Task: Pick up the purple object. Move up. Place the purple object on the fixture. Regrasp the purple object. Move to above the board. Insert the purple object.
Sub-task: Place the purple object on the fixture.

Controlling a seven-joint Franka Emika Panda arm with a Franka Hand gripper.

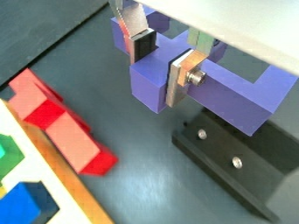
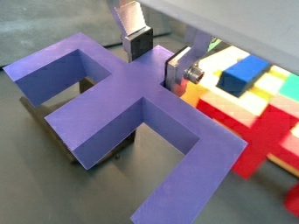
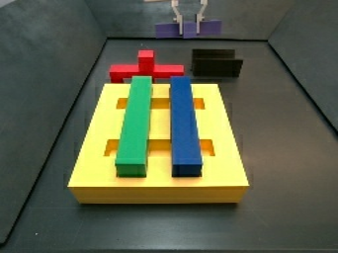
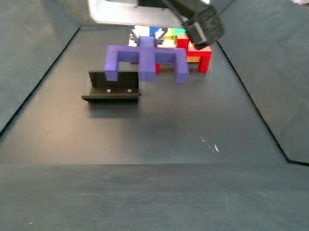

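The purple object (image 4: 146,59) is held clear of the floor, with its long axis level and running across a side view; its two end legs and its centre post also lie level. The gripper (image 1: 160,62) is closed on that centre post, with a silver finger plate (image 1: 179,77) pressed against each side, as shown in both wrist views. In a wrist view the purple object (image 2: 128,105) is presented from above as a wide bridge with open bays between post and legs. The fixture (image 4: 111,87), a small black holder, stands on the dark floor below and just to one side of the suspended piece, not touching it; two screw heads are visible on its base plate (image 1: 228,157). The red cross-shaped block (image 3: 145,67) lies on the floor between the fixture (image 3: 215,62) and the yellow board (image 3: 164,183). On the board a long green bar (image 3: 136,122) and a long blue bar (image 3: 184,124) are seated side by side, parallel, lengthwise along the slab. The gripper is located well apart from the board, at the far end of the enclosure.
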